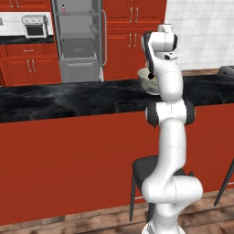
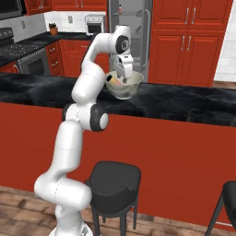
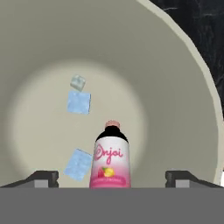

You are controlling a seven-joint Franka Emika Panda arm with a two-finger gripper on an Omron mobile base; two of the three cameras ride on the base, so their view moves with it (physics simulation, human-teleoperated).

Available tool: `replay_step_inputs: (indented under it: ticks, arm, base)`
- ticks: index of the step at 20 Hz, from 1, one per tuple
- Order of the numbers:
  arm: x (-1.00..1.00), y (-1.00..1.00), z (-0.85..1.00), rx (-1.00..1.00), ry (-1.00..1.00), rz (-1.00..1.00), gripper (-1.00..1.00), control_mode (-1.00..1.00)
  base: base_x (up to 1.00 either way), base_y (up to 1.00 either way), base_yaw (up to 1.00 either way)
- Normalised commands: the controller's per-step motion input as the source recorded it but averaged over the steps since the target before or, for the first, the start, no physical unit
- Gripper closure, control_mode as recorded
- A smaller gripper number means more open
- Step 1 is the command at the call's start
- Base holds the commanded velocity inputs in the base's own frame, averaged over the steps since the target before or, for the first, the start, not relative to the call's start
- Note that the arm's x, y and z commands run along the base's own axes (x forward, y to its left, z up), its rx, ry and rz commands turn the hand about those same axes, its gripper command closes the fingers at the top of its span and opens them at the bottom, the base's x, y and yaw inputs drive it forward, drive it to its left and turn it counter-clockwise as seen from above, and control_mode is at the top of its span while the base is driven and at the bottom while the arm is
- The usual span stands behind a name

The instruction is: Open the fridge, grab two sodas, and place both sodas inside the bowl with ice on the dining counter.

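The gripper [image 3: 112,177] hangs over the bowl [image 3: 183,78], pointing down into it, with its fingers [image 3: 43,178] spread wide and nothing between them but air and the soda [image 3: 111,159] below. In the hand view that soda is between the two fingertips without touching either: a slim bottle with a dark shoulder, a pink cap and a white label shading to pink at the bottom. It leans on the bowl's wall. Three pale blue ice cubes [image 3: 79,102] lie on the bowl's floor, one just beside the soda and two farther off, close together.

In the right base view the gripper [image 2: 123,79] reaches down inside the rim of the bowl [image 2: 131,90], which sits on the table [image 2: 184,103] near its far edge. In the left base view the bowl [image 1: 145,78] is mostly hidden behind the arm.

Beyond the table the fridge [image 1: 77,41] stands open, its grey shelves showing. A second soda [image 1: 63,9], small and pink, stands on the top shelf; it appears again in the right base view [image 2: 120,8]. A black stool [image 2: 113,182] stands before the table's red front.
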Motion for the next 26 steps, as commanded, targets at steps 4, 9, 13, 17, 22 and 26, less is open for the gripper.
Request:
replay_step_inputs:
  ticks: [4,9,13,17,22,26]
  arm:
    - [-0.09,0.0,0.36,0.0,0.0,-0.01,-1.0,-1.0]
    - [-0.39,0.02,0.44,0.0,-0.01,-0.05,-1.0,-1.0]
    - [-0.62,0.0,0.24,0.0,0.0,-0.06,-1.0,-1.0]
    - [-0.81,0.0,0.07,0.06,-0.02,-0.07,-1.0,-1.0]
    - [-0.98,-0.08,0.0,0.15,-0.09,-0.08,-1.0,-1.0]
    - [-1.0,-0.09,0.0,0.16,-0.08,-0.09,-1.0,-1.0]
  base:
    - [0.0,0.0,0.0]
    - [0.0,0.0,0.0]
    - [0.0,0.0,0.0]
    - [0.0,0.0,0.0]
    - [0.0,0.0,0.0]
    - [0.0,0.0,0.0]
